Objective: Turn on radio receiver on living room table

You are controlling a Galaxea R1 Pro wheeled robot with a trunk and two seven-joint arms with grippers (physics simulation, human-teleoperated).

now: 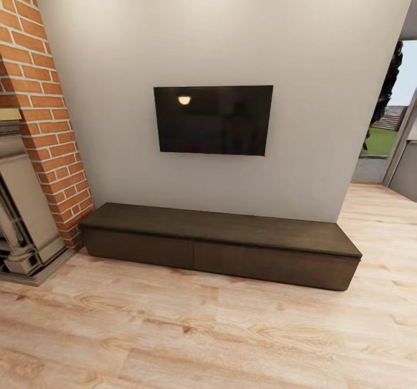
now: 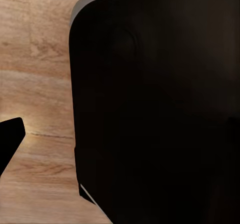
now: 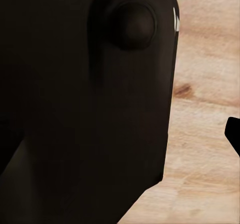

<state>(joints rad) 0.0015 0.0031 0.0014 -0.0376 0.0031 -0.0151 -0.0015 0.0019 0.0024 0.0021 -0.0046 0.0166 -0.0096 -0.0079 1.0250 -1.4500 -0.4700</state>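
Note:
The radio receiver and the glossy grey table are out of view. I face an off-white wall of the living room, with light wood plank floor (image 1: pixel 208 337) in front of me. In the left wrist view, one dark fingertip (image 2: pixel 10 139) pokes in over the floor beside a large black part of the robot's body (image 2: pixel 155 109). The right wrist view has another dark fingertip (image 3: pixel 234 134) at the frame's edge, next to the black body (image 3: pixel 85 109). Nothing is held that I can see.
A long dark brown wooden TV cabinet (image 1: pixel 220 241) runs along the wall under a black wall-mounted screen (image 1: pixel 213 120). The brick fireplace (image 1: pixel 40 117) with its grey surround (image 1: pixel 23 215) stands at the left. An open doorway (image 1: pixel 385 117) leads outside at the right.

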